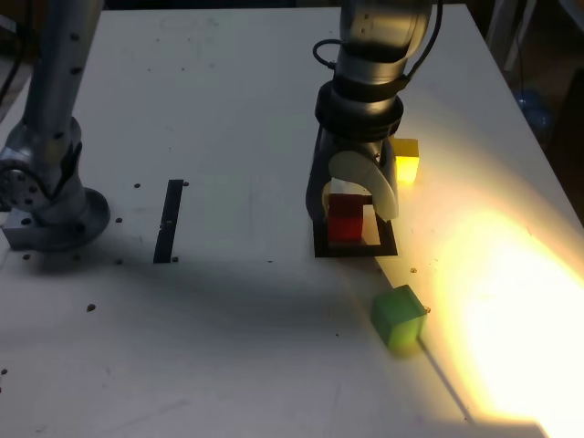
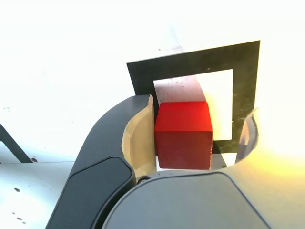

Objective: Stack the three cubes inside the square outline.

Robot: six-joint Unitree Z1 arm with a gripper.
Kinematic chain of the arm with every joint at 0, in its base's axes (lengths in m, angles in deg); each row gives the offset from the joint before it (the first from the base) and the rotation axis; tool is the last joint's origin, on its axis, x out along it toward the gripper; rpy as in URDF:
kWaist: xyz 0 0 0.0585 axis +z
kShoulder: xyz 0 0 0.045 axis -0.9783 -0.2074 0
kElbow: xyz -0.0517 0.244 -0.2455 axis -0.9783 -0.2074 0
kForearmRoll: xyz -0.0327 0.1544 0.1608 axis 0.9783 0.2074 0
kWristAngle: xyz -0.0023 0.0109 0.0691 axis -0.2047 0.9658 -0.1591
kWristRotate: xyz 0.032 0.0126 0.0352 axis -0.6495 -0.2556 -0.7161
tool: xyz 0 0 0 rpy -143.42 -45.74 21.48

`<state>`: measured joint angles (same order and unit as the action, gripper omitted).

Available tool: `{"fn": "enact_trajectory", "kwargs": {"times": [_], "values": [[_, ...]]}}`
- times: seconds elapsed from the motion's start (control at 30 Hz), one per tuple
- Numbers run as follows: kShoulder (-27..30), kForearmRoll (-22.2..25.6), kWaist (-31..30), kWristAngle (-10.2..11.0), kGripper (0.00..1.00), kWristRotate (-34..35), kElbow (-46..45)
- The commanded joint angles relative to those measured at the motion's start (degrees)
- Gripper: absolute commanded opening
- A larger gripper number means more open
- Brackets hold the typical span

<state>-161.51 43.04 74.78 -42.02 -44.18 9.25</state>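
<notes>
Red cube (image 2: 184,135) sits at the square outline (image 1: 323,248), partly over its white middle. Gripper (image 2: 204,138) is around it, jaws apart, clear gap on one side; the other side is close, contact unclear. Green cube (image 1: 398,317) is outside the frame, toward the exterior view's bottom. Yellow cube (image 1: 406,161) is behind the gripper, also outside. Black strip (image 1: 169,222) lies well apart, exterior view's left.

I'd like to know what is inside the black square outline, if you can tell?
The red cube sits within the black square outline, on its white middle; whatever the cube covers stays hidden.
</notes>
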Motion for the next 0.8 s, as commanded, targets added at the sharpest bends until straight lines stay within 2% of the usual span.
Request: {"fn": "enact_trajectory", "kwargs": {"times": [0.0, 0.2, 0.4, 0.6, 0.77], "values": [[2.1, 0.2, 0.1, 1.4, 0.99, 0.6, -0.2], [4.1, 2.7, 1.9, 4.7, 0.99, -0.1, 0.8], [2.9, 7.3, 5.2, 7.0, 0.99, -6.2, 6.3], [-0.4, 11.3, 9.0, 7.6, 0.99, -12.5, 13.8], [-3.9, 13.8, 12.0, 6.8, 0.98, -14.5, 19.1]]}}
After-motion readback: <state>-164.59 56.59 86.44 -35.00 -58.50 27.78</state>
